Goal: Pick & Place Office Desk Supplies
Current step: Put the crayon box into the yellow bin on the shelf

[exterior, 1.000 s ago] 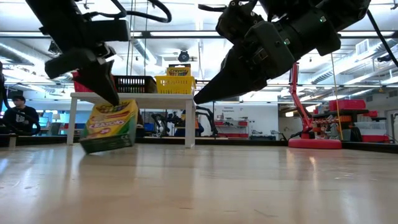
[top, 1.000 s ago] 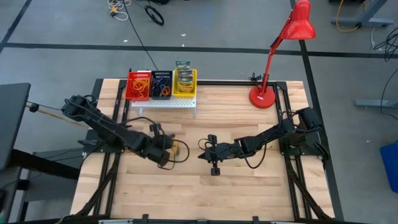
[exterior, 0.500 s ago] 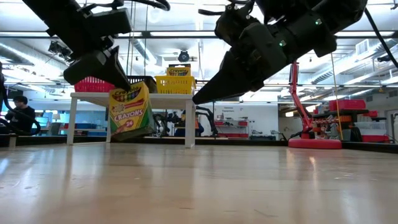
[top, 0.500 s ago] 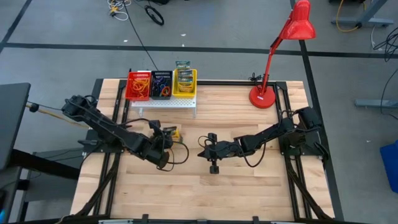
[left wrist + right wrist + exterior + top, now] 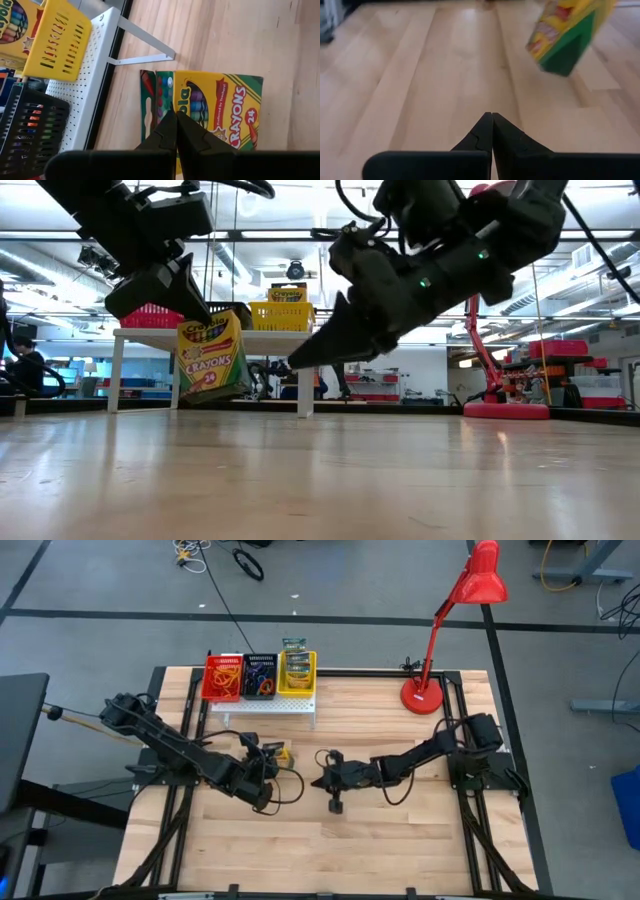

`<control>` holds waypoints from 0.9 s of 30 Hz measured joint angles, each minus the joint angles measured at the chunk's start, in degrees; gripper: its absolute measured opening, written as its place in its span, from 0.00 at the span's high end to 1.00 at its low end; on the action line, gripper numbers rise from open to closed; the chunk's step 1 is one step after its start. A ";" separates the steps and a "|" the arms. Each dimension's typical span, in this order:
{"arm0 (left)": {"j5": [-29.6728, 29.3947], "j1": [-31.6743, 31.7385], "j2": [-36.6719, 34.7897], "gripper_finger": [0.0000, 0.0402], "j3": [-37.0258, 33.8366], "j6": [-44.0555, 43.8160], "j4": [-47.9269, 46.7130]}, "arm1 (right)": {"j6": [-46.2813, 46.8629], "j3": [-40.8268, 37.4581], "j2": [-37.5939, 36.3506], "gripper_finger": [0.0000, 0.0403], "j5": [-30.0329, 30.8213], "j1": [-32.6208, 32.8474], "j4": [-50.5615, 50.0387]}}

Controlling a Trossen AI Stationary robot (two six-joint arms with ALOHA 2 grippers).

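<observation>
My left gripper [image 5: 268, 760] is shut on a yellow-and-green crayon box [image 5: 210, 360], in the air just in front of the white perforated stand [image 5: 265, 705]. The left wrist view shows that box [image 5: 220, 107] with its "CRAYONS 24" face. My right gripper [image 5: 322, 772] is shut and holds nothing; it hovers above the table's middle, pointing toward the box [image 5: 565, 35]. On the stand sit a red bin [image 5: 222, 677], a black bin [image 5: 260, 675] and a yellow bin [image 5: 298, 672] with another crayon box [image 5: 294, 644] standing in it. My left gripper pinches the crayon box between its two fingers at the upper end [image 5: 186, 102], coming from above and slanting down. The box hangs below the fingers, close to upright and slightly tilted, with its lower end [image 5: 215, 395] clear of the table.
The red desk lamp has its base [image 5: 423, 695] at the table's far right, and its head reaches beyond the far edge. The stand's legs [image 5: 305, 385] rise behind the held box. Bare wood lies along the near half of the table [image 5: 320, 850].
My left gripper has risen and moved toward the far edge and the stand. The crayon box, which was tilted low at the table, now hangs clear and nearly upright. My right gripper has moved toward the table's left, closer to the box, staying shut.
</observation>
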 joint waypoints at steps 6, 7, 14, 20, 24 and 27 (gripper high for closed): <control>0.02 0.02 0.00 0.99 0.00 0.02 0.03 | 5.24 0.00 0.06 0.98 1.15 -1.37 2.39; 0.02 0.02 0.00 0.99 0.00 0.01 0.05 | 5.81 0.02 0.37 0.98 1.75 -1.46 2.38; 0.02 0.04 0.00 0.99 0.00 0.43 0.46 | 9.65 0.04 4.30 0.87 3.87 -1.77 9.24; -0.11 0.11 0.00 0.99 0.00 3.55 3.28 | 12.88 0.04 5.76 0.69 6.14 -1.96 11.40; -0.25 0.13 0.00 0.99 0.00 7.57 7.00 | 14.66 0.04 5.80 0.56 7.26 -2.10 12.62; -0.24 0.13 0.00 0.99 0.02 10.25 8.85 | 14.64 0.04 5.78 0.47 7.13 -2.48 12.56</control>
